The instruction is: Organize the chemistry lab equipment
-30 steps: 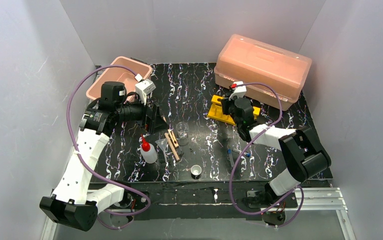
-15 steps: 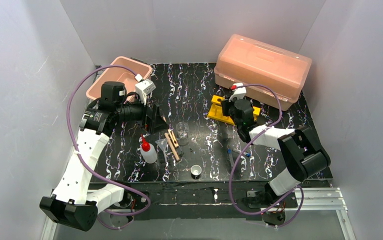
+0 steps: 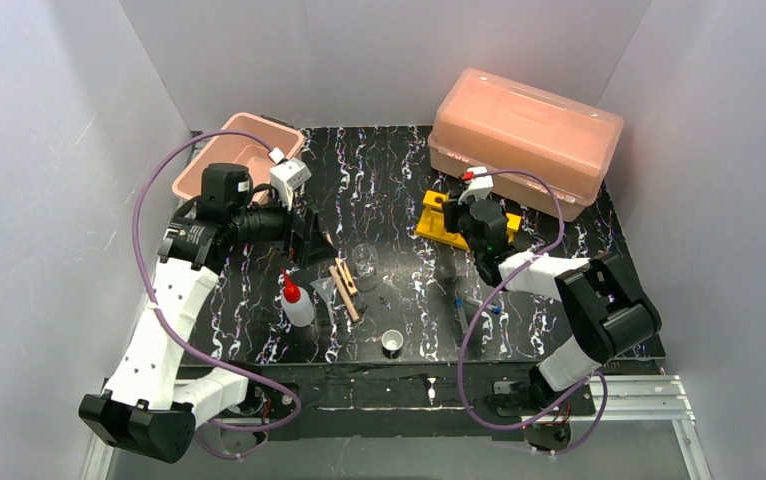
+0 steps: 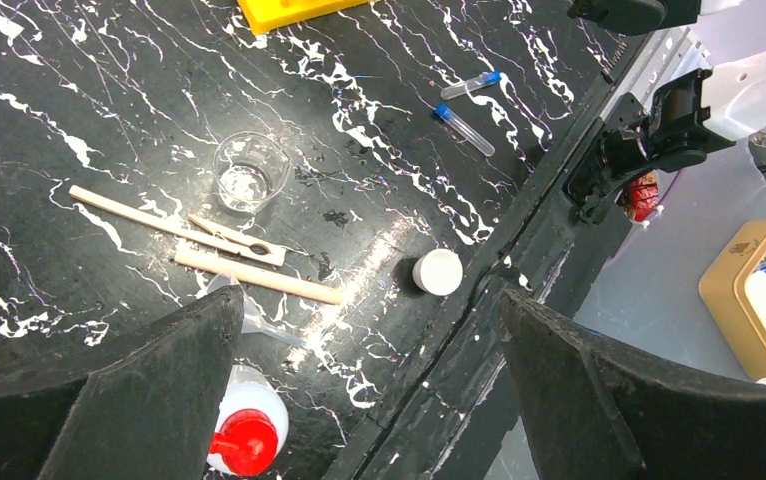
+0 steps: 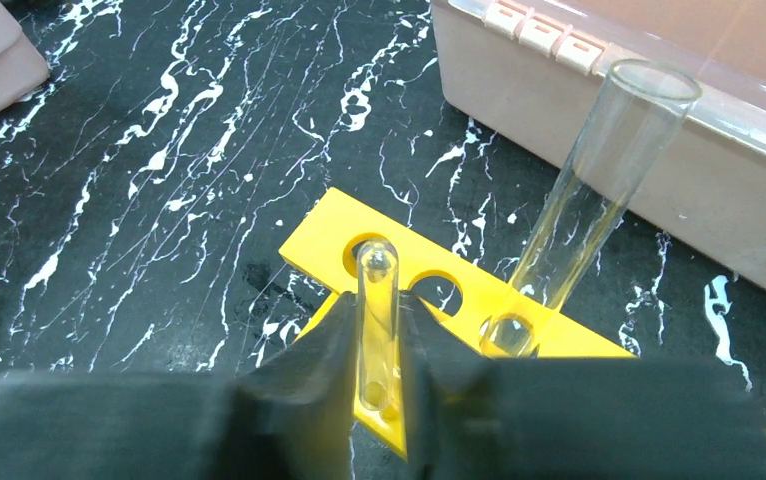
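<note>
Right claw (image 5: 379, 365) is clamped on a clear tube (image 5: 377, 310), upright at the rack (image 5: 329, 235); a second tube (image 5: 589, 190) stands at its 2 o'clock. Left claw (image 4: 369, 360) gapes wide, empty, above the tabletop (image 4: 109, 100).

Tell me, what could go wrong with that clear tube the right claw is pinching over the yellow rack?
1. The clear tube in the right gripper has its tip close to the rim of a hole in the yellow rack. If it is slightly off, it might catch the edge and slip between the fingers.
2. A second tube leans in another hole, and nudging the rack could topple it.
</note>
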Robot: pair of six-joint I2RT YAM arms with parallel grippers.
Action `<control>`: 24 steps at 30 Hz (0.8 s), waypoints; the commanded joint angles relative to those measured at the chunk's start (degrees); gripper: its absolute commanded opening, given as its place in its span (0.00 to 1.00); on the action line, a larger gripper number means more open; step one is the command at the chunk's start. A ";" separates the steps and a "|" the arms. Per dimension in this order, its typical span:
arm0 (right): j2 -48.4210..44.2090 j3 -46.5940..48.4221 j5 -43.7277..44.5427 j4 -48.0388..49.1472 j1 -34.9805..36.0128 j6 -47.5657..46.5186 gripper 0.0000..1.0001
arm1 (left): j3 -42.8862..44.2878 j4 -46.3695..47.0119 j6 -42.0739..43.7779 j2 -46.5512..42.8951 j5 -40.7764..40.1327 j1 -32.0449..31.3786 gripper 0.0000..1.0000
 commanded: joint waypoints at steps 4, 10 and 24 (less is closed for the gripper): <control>-1.47 -1.13 -0.66 1.89 -0.13 -0.15 0.40 | 0.12 -0.91 1.34 -1.67 -0.10 0.28 0.98; -3.99 -1.07 -2.04 1.70 -0.13 0.13 0.43 | 0.24 -1.54 2.12 -1.99 -0.58 0.29 0.98; -12.25 7.08 -6.06 -12.44 -0.04 -0.15 0.44 | 0.28 -0.89 1.83 -2.17 0.03 0.27 0.98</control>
